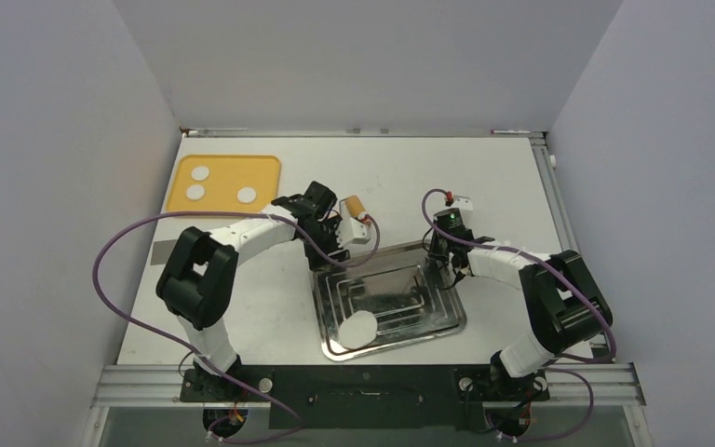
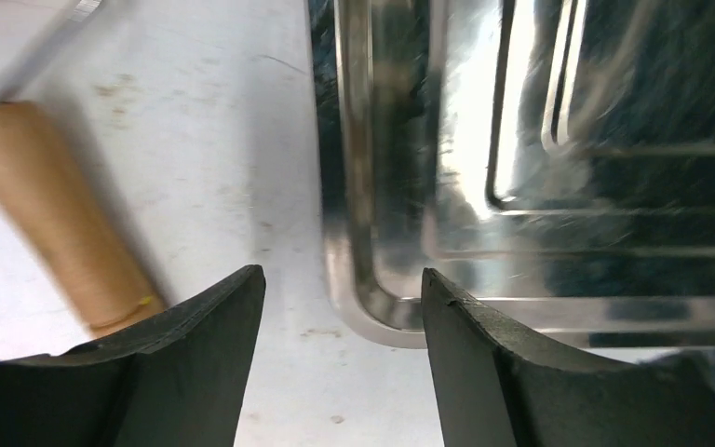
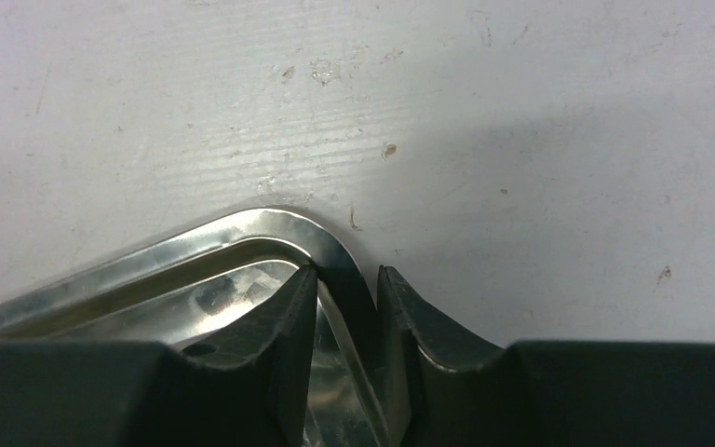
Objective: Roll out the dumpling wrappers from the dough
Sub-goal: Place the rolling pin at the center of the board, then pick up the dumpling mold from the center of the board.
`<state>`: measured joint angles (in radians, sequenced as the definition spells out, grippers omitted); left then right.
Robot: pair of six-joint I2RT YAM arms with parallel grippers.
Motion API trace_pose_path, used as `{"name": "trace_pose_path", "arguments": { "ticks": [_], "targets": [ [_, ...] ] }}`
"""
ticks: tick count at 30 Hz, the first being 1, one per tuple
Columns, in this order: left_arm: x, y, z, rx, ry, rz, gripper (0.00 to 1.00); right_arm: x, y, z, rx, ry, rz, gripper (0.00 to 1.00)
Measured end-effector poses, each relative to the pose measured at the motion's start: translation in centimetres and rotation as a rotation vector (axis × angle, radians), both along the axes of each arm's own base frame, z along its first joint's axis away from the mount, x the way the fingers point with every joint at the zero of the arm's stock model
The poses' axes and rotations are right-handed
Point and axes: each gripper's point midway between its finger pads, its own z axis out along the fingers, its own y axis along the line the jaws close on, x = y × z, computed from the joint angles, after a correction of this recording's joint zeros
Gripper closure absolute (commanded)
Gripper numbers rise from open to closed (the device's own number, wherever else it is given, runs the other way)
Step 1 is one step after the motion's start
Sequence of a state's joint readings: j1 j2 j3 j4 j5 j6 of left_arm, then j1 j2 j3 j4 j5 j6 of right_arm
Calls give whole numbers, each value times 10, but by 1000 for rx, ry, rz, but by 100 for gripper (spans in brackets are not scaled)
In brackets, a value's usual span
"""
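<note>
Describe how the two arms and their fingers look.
Both the left arm and right arm have white links joined by bulky black joint housings. A purple cable loops loosely along each one. The left gripper and right gripper carry matte black fingers with curved, tapering inner faces.

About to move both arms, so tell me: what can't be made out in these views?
- Left wrist: rolling pin motion-blurred, its ends cut off by the frame edge and a left finger.
- Right wrist: right fingers straddle the tray corner; shadow hides whether they pinch the rim.
- Top: wrapper too small to judge thickness; dough likewise.
</note>
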<state>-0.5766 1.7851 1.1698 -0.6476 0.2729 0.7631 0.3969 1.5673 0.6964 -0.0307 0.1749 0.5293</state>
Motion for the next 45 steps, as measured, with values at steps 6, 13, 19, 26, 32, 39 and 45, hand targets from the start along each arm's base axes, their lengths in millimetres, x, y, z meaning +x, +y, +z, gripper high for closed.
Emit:
{"name": "trace_pose_path", "arguments": {
  "ticks": [6, 13, 19, 26, 32, 39, 45],
  "targets": [
    [26, 0, 35, -58, -80, 38, 41, 9, 11, 0, 36, -36, -3, 91],
    [32, 30, 47, -70, -59, 117, 41, 11, 25, 1, 54, -64, 18, 91],
    [20, 64, 59, -55, -6, 158, 41, 13, 30, 1, 68, -71, 14, 81],
    [-13, 134, 80, 96, 21, 187, 24, 6, 48, 5, 48, -51, 94, 39],
    [-62, 233, 56, 257, 175, 403, 16, -13, 62, 9, -42, 19, 191, 17],
    [-105, 273, 29, 274, 306, 554, 22, -8, 74, 50, -55, -45, 253, 16],
    [-102, 288, 17, 222, 279, 680, 22, -4, 78, 64, -67, -77, 271, 16]
  ]
}}
